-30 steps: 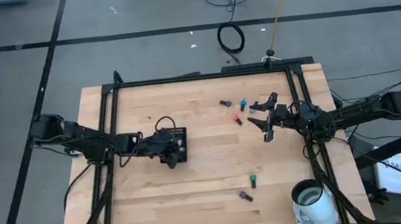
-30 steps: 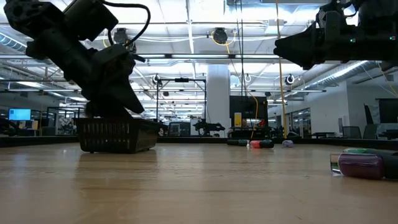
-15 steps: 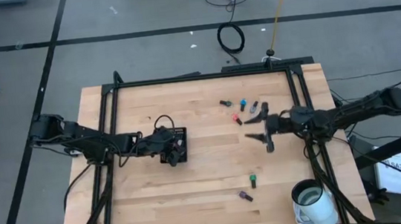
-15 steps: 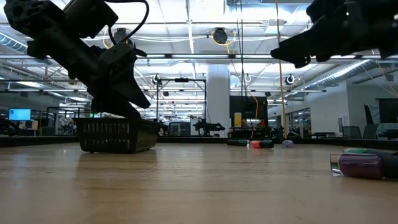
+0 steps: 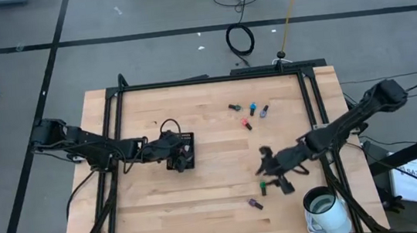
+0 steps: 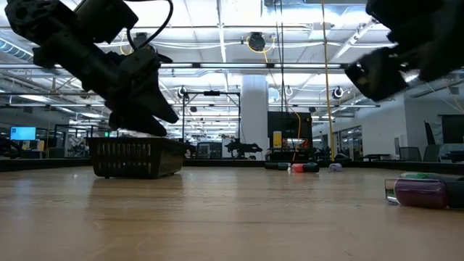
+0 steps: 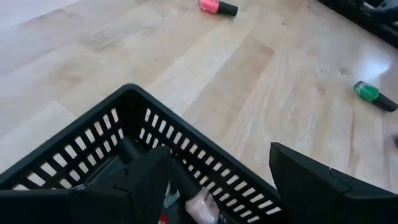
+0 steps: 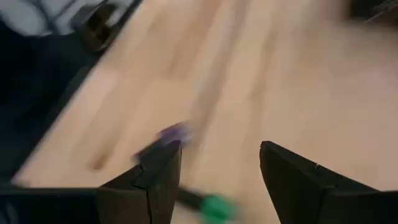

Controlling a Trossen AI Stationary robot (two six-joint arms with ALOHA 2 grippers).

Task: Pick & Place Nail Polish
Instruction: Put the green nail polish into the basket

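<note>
Swung from the far bottle cluster, right end effector (image 5: 275,178) hovers, fingers apart, over the green nail polish (image 5: 262,186); left end effector (image 5: 175,157), spread, over the tray (image 5: 186,140); descend squarely.

four small dark-capped bottles (image 5: 252,113) are seen lying close together at the far side of the worktop (image 5: 217,201), one teal, one red. a green bottle (image 5: 262,187) and a purple bottle (image 5: 255,203) lie nearer, apart from these.

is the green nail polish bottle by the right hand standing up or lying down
Lying down: the green nail polish bottle rests on its side on the table, cap pointing sideways.
</note>
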